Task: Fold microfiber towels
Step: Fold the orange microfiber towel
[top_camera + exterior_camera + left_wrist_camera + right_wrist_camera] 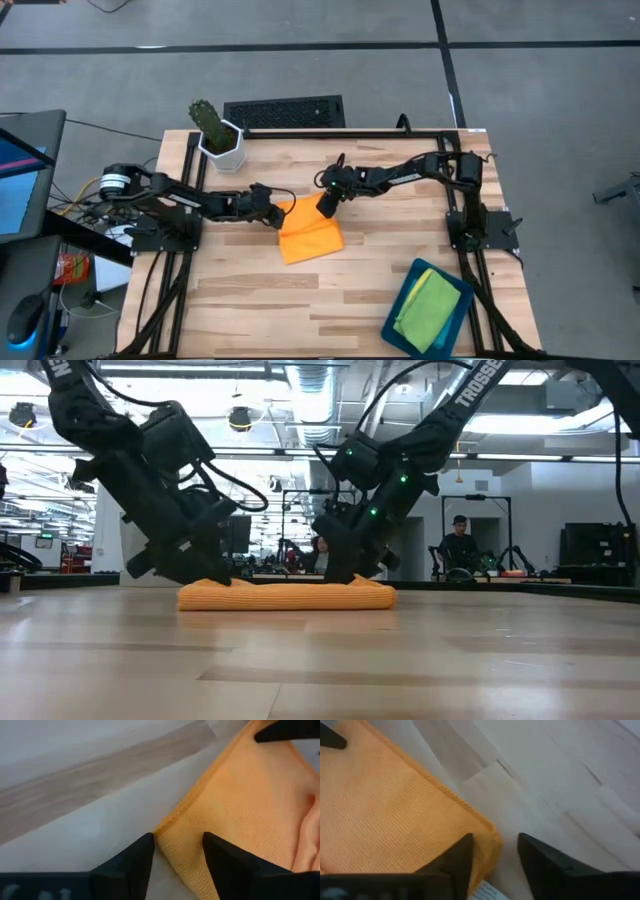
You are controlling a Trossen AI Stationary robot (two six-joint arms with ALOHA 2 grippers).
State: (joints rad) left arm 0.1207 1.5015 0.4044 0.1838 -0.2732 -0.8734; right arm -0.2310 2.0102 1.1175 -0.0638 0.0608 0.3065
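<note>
Orange towel (309,236) lies folded on counter (250,300) | left claw (273,217) closing on one corner | right claw (326,205) closing on another.

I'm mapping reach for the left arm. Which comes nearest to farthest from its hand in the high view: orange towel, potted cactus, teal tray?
From the left hand:
1. Orange towel, right at the hand, mid-table.
2. Potted cactus, far-left corner.
3. Teal tray, near-right corner.

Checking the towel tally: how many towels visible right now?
2: orange towel mid-table between left gripper and right gripper; green towel in the tray. More may be hidden underneath.
</note>
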